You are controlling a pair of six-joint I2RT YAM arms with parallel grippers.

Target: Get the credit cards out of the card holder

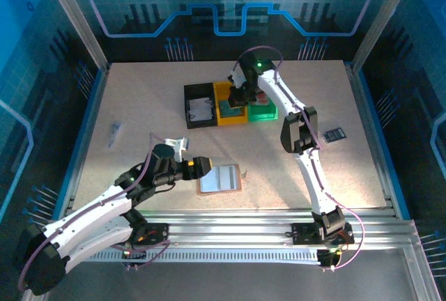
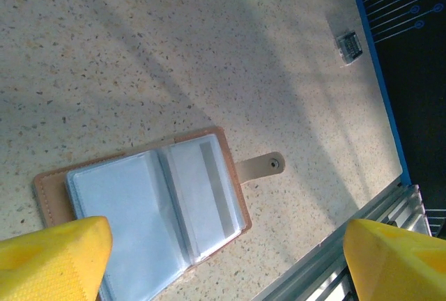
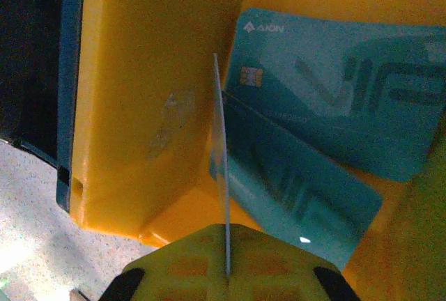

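The card holder (image 1: 220,178) lies open on the table, its pale blue clear pockets facing up and its strap (image 2: 262,166) unsnapped. My left gripper (image 1: 202,166) hovers just left of it, open, with the holder (image 2: 150,203) lying below between the yellow fingers (image 2: 56,259) and nothing gripped. At the back, my right gripper (image 1: 240,96) reaches into the yellow bin (image 1: 227,113). It is shut (image 3: 228,273) on a thin credit card (image 3: 221,168) seen edge-on. Two teal credit cards (image 3: 334,85) (image 3: 300,196) lie in the bin under it.
A black bin (image 1: 198,106) holding pale cards stands left of the yellow bin (image 3: 139,71), and a green bin (image 1: 263,111) stands to its right. A small dark card-like item (image 1: 335,134) lies at the table's right side. A small clear item (image 1: 115,134) lies at the left.
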